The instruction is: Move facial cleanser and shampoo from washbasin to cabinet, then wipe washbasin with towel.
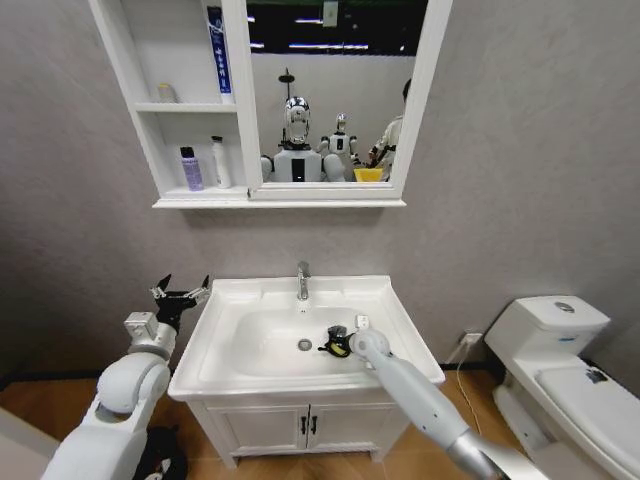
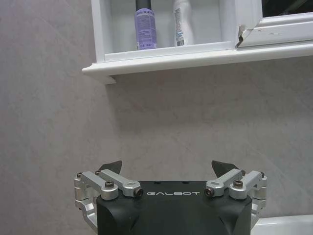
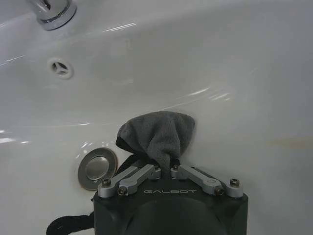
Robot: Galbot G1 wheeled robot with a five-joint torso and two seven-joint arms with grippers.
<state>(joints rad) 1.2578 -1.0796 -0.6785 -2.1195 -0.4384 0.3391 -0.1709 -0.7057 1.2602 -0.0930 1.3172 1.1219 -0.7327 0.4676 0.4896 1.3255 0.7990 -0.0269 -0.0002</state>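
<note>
- My right pincer (image 3: 166, 171) pinches the towel (image 3: 159, 134) low in the washbasin (image 1: 400, 330), near the drain (image 3: 97, 168).
- The towel looks soft and light, so I think a bunched fold is best to hold.
- My left pincer (image 1: 180, 292) waits spread wide beside the washbasin.

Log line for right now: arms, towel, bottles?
right end effector: shut on towel in washbasin bowl | left end effector: open, beside basin | two bottles: cabinet bottom compartment
</note>
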